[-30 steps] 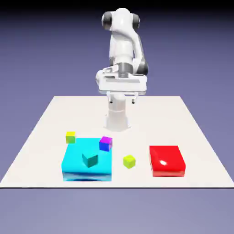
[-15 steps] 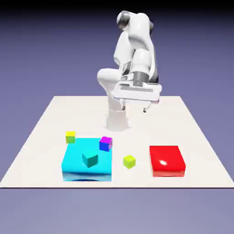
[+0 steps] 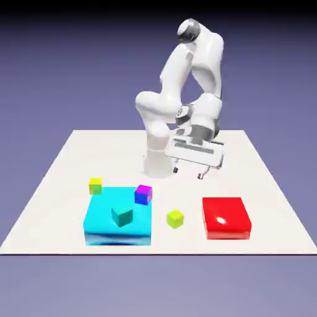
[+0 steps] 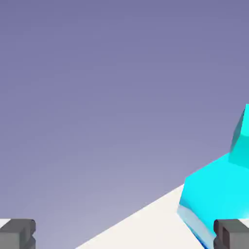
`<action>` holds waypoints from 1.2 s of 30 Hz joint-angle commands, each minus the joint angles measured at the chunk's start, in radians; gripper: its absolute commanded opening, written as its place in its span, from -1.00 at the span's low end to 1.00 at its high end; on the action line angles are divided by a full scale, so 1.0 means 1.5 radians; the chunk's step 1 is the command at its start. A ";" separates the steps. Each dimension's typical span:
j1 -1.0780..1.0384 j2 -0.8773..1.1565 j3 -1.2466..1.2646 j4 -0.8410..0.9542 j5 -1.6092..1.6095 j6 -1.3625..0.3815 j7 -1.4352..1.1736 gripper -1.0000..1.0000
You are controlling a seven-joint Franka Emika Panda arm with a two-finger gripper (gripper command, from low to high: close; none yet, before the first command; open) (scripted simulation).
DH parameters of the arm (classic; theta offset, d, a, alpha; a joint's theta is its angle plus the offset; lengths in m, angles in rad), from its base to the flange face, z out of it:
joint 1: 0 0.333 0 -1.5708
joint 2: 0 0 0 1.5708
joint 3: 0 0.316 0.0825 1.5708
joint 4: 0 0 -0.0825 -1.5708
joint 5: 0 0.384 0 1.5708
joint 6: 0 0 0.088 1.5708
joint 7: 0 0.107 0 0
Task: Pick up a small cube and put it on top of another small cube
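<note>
Two small lime-yellow cubes lie on the white table: one (image 3: 175,218) between the cyan and red blocks, the other (image 3: 95,185) at the cyan block's far left corner. A small purple cube (image 3: 143,194) sits at the far right corner of the cyan flat block (image 3: 105,224). My gripper (image 3: 188,171) hangs tilted above the table, behind the lime cube and the red block, open and holding nothing. In the hand view the two grey fingertips (image 4: 17,233) stand wide apart around the gripper's middle (image 4: 124,237), with the cyan block (image 4: 214,194) at the right.
A teal cube (image 3: 122,215) rests on the cyan block. A flat red block (image 3: 226,217) lies at the exterior view's right. The table's (image 3: 68,161) front edge runs just before both blocks. The robot's base (image 3: 158,162) stands behind the cubes.
The arm has swung toward the exterior view's right and lowered, and the hand now tilts. The jaws stay open. No cube has moved.
</note>
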 commanded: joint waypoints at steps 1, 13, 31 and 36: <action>-0.016 -0.002 0.024 0.000 0.000 0.000 0.021 0.00; -0.211 -0.021 0.314 -0.004 0.000 0.005 0.274 0.00; -0.462 -0.111 0.552 0.048 -0.009 0.115 0.369 -1.00; -0.342 -0.060 0.455 0.016 -0.003 0.049 0.353 -1.00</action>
